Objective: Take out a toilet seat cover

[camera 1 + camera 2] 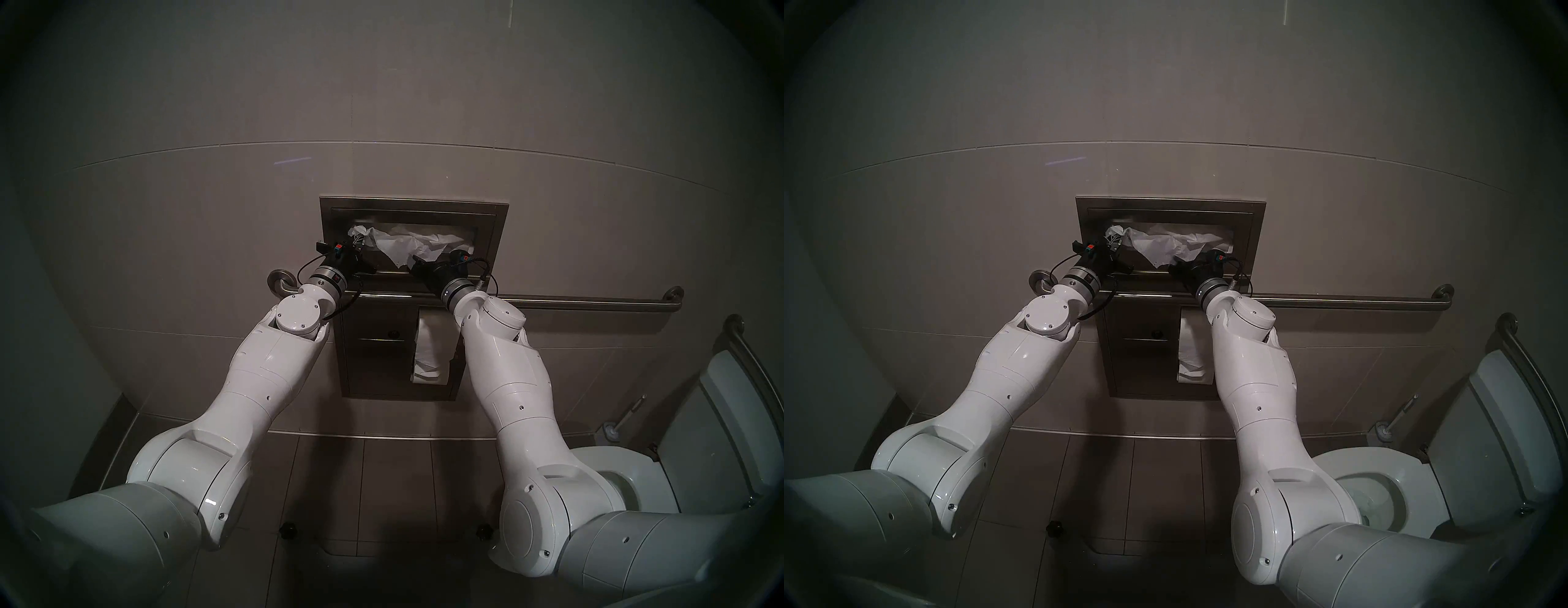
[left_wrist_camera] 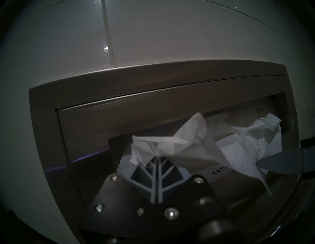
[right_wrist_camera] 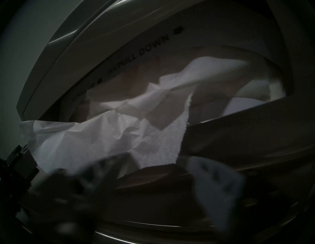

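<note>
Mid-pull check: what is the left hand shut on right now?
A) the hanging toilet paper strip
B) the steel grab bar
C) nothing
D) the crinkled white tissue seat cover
D: the left hand has its fingers together, pinching a corner of the crinkled white tissue seat cover at the dispenser slot.

Steel wall dispenser (image 1: pixel 488 231) (recessed) holds the crumpled toilet seat cover (image 1: pixel 403 246) — hanging out.

The robot has two big arms, the left arm (image 1: pixel 263 373) and the right arm (image 1: pixel 509 373), with smooth, shiny white shells and round joints dotted with little screws. Each wrist has a silver ring (image 1: pixel 326 282). Thin black cables (image 1: pixel 305 267) loop beside the black hands (with tiny red and blue bits).
</note>
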Controlling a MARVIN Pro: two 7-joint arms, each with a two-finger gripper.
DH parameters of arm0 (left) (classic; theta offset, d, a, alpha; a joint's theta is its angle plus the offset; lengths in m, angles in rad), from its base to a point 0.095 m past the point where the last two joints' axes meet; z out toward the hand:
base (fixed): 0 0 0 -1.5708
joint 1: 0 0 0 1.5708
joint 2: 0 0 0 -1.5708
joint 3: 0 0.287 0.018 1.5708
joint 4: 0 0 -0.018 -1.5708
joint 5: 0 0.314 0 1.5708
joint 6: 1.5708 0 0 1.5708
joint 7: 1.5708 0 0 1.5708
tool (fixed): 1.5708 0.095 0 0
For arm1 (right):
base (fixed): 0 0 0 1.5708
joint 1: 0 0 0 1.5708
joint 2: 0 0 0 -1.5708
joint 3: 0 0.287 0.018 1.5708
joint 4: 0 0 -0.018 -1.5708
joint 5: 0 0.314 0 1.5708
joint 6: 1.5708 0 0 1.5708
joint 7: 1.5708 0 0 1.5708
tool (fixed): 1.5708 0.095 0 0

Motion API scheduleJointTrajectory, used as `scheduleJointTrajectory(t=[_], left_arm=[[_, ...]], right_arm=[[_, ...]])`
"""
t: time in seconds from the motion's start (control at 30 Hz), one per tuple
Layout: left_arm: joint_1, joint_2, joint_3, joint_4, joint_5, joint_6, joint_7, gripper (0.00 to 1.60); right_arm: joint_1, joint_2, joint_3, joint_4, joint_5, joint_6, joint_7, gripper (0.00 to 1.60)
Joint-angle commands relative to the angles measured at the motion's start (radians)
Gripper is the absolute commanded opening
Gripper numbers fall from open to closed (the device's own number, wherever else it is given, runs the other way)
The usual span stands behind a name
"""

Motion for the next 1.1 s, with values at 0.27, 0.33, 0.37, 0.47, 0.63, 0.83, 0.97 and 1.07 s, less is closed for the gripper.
scheduleJointTrajectory(t=[0.27,0.33,0.37,0.47,0.63,0.83,0.97,1.07], left_arm=[[0.008,-0.001,-0.003,-0.083,0.012,0.003,0.007,0.00],[0.018,0.001,-0.003,-0.095,0.012,0.004,0.008,0.00],[0.018,0.001,-0.003,-0.095,0.012,0.004,0.008,0.00],[0.055,0.011,-0.004,-0.145,0.010,0.012,0.001,0.00],[0.109,0.023,-0.007,-0.218,0.006,0.038,0.002,0.00],[0.138,0.032,-0.013,-0.257,0.001,0.053,0.007,0.00],[0.160,0.039,-0.017,-0.295,-0.006,0.079,0.008,0.00],[0.174,0.044,-0.018,-0.323,-0.008,0.103,0.012,0.00]], right_arm=[[0.067,0.033,-0.025,-0.009,-0.037,-0.048,0.008,0.00],[0.062,0.036,-0.029,-0.011,-0.043,-0.048,0.008,0.00],[0.062,0.036,-0.029,-0.011,-0.043,-0.048,0.008,0.00],[0.051,0.043,-0.036,-0.013,-0.056,-0.055,0.005,0.00],[0.032,0.045,-0.040,-0.023,-0.069,-0.057,-0.005,0.00],[-0.001,0.059,-0.069,-0.043,-0.117,-0.057,-0.027,0.26],[-0.034,0.070,-0.113,-0.077,-0.173,-0.059,-0.038,1.60],[-0.050,0.065,-0.098,-0.096,-0.166,-0.033,-0.048,1.60]])
